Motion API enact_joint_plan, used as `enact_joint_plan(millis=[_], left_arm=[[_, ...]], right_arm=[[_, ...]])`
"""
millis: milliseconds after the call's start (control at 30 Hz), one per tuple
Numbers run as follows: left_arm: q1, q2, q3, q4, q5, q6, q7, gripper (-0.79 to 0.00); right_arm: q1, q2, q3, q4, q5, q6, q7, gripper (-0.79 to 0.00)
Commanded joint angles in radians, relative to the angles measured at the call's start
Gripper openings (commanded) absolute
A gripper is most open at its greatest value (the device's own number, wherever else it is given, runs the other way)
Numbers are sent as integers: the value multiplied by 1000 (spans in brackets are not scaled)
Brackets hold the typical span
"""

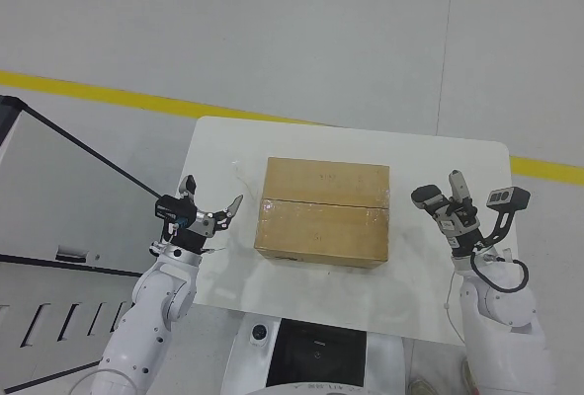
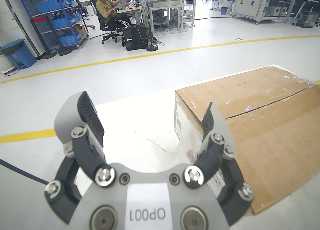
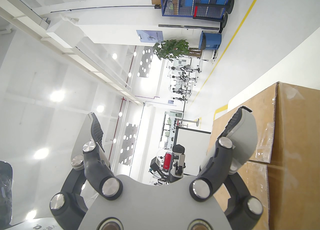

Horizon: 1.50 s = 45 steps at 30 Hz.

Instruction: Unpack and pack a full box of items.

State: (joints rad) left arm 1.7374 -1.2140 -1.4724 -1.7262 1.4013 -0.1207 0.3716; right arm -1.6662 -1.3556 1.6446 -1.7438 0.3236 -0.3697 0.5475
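1. The cardboard box (image 1: 323,211) sits roughly mid-table on the white table (image 1: 222,148). Its top flaps are shut, with a seam running along the length of the lid and some clear tape on it.
2. The left gripper (image 1: 212,196) is off the box's left end, just beside it but not touching. Its jaws are spread wide with nothing between them.
3. From the left wrist view, the left gripper (image 2: 147,102) hangs over bare tabletop, and the box (image 2: 262,128) sits off to one side of the claw. The finger (image 2: 212,121) on that side lines up with the middle of the box's left end, but I can't tell if there's contact there. In the top view it looks like there's a small gap.
4. The box end facing that claw has a white label (image 2: 182,126) stuck on it.
5. The right gripper (image 1: 442,190) is on the opposite side, past the box's right end and near the table's right edge. It's farther from the cardboard than the left one is. Its jaws are also apart and holding nothing.
6. In the right wrist view, the right gripper (image 3: 167,113) is tilted way over, with the box (image 3: 295,121) beside one finger (image 3: 246,126) and nothing between the jaws.
7. A yellow floor line (image 1: 74,89) runs behind the table.
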Motion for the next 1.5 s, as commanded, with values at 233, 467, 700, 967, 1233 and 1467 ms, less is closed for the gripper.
enact_joint_plan(millis=[233,467,700,967,1233,1467], left_arm=[[0,0,0,0,0,0,0,0],[10,0,-9,-17,4,1,40,-132],[27,-1,-7,-40,0,21,13,0],[25,-2,-6,-41,-8,15,10,0],[27,-2,-15,-38,-21,4,15,0],[25,-3,-15,-36,-24,8,13,0]], right_arm=[[0,0,0,0,0,0,0,0],[-2,-2,-14,-16,-15,-12,-28,0],[-13,-2,-48,-6,-1,-1,-29,0],[-13,0,-53,0,1,7,-18,0],[-32,8,-31,89,20,-13,1,0],[7,11,-52,159,14,-14,15,0]])
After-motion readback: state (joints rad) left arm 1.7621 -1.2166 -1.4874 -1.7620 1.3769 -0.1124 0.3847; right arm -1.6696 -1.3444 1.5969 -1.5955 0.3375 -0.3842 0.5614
